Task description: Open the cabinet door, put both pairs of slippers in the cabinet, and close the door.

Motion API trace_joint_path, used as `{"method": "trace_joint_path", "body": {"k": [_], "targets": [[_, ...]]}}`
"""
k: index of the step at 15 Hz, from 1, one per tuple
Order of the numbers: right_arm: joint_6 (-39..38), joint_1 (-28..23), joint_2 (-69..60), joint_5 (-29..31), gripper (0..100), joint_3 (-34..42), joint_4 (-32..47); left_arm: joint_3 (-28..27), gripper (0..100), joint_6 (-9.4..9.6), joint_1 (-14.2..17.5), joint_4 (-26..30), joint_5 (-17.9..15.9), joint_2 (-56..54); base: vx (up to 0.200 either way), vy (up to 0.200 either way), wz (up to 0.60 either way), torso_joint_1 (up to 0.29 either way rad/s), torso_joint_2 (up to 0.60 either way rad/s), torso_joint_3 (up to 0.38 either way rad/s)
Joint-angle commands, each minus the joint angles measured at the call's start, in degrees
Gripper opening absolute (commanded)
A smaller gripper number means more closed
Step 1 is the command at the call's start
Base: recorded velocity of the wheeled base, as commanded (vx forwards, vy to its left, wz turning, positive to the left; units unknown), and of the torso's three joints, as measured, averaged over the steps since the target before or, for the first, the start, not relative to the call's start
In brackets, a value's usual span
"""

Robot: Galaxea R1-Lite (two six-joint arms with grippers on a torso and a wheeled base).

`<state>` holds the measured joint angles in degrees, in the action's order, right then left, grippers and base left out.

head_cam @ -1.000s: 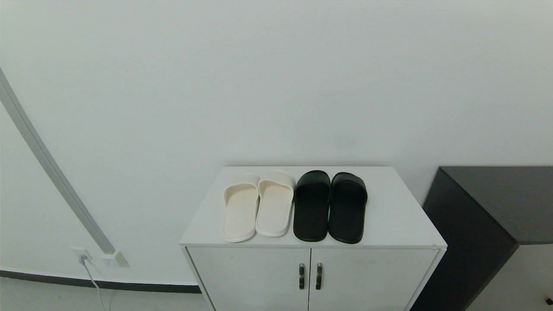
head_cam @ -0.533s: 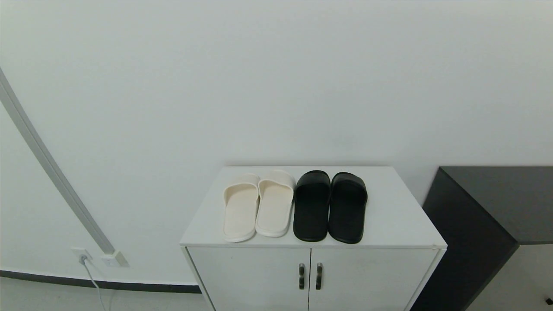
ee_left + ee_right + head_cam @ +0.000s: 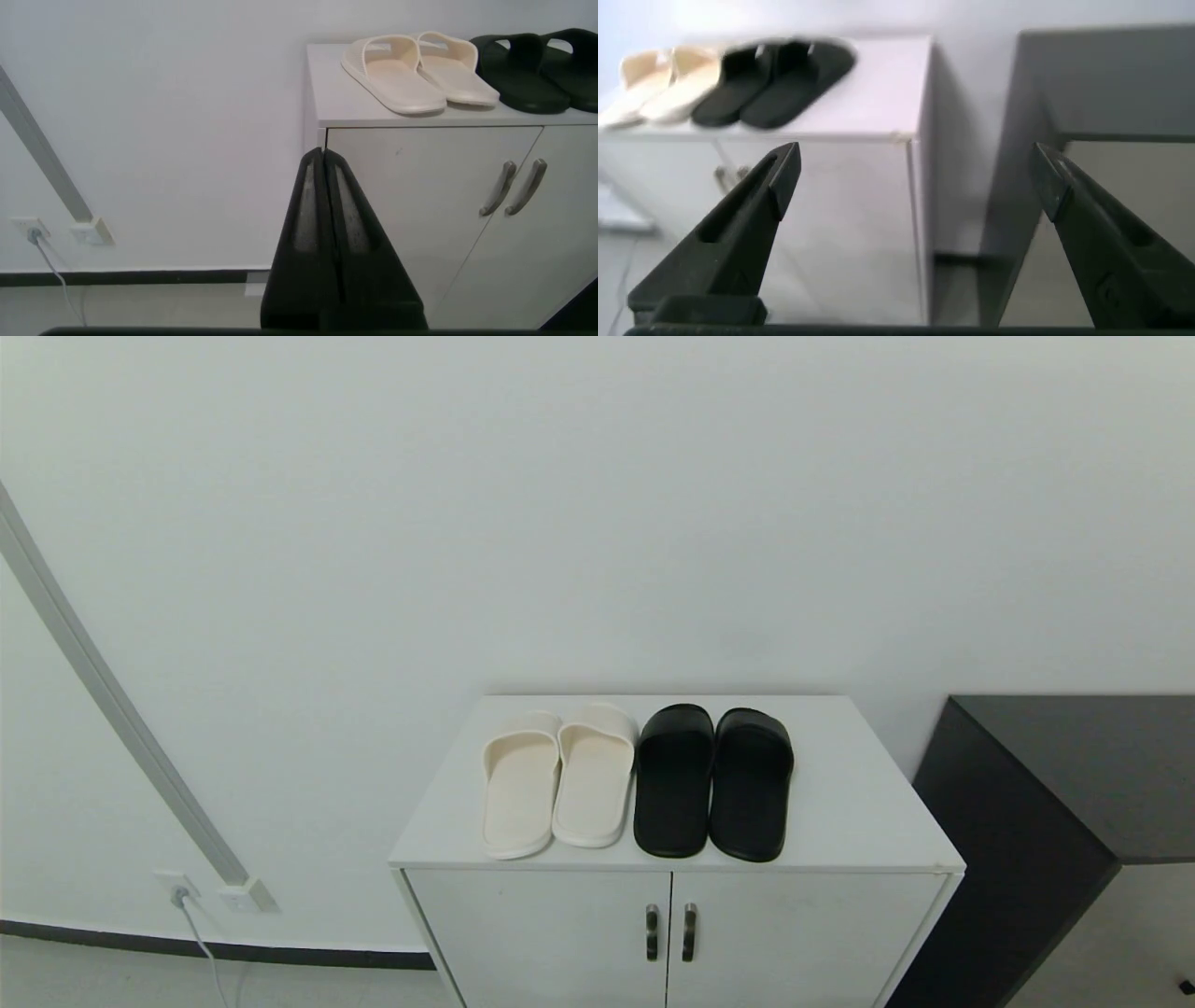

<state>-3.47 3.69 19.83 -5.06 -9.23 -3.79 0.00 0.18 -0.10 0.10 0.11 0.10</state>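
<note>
A white cabinet point(image 3: 840, 803) stands against the wall with both doors closed; two grey handles point(image 3: 668, 931) meet at the middle seam. On its top lie a cream pair of slippers point(image 3: 555, 786) and, to their right, a black pair of slippers point(image 3: 713, 780), all side by side. My left gripper point(image 3: 324, 159) is shut with nothing in it, low and to the left of the cabinet point(image 3: 420, 196). My right gripper point(image 3: 915, 173) is wide open and empty, off the cabinet's point(image 3: 868, 205) right front corner. Cream slippers point(image 3: 420, 67) and black slippers point(image 3: 771, 70) appear in the wrist views too.
A dark cabinet point(image 3: 1036, 821) stands close on the right of the white one. A grey conduit point(image 3: 103, 691) runs down the wall on the left to a socket point(image 3: 175, 887) with a cable plugged in. Bare floor lies left of the cabinet.
</note>
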Motion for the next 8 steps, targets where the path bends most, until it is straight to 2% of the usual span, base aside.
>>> {"method": "trace_joint_path", "body": {"k": [1, 3, 5, 8], "targets": [[0.2, 4.7, 18.8, -2.0, 100, -2.4, -7.3, 0.0, 0, -0.01, 0.0, 0.0, 0.0, 0.0, 0.0, 0.0, 0.0, 0.0, 0.0, 0.0], [0.2, 7.0, 24.3, -1.6, 100, -5.9, -8.8, 0.0, 0, -0.01, 0.0, 0.0, 0.0, 0.0, 0.0, 0.0, 0.0, 0.0, 0.0, 0.0], [0.0, 11.7, 31.9, -0.2, 100, -12.1, -8.9, 0.0, 0, 0.08, 0.0, 0.0, 0.0, 0.0, 0.0, 0.0, 0.0, 0.0, 0.0, 0.0], [-4.6, 23.4, 39.2, 9.6, 100, -18.4, -9.0, 0.0, 0, 0.08, 0.0, 0.0, -0.1, 0.0, 0.0, 0.0, 0.0, 0.0, 0.0, 0.0]]}}
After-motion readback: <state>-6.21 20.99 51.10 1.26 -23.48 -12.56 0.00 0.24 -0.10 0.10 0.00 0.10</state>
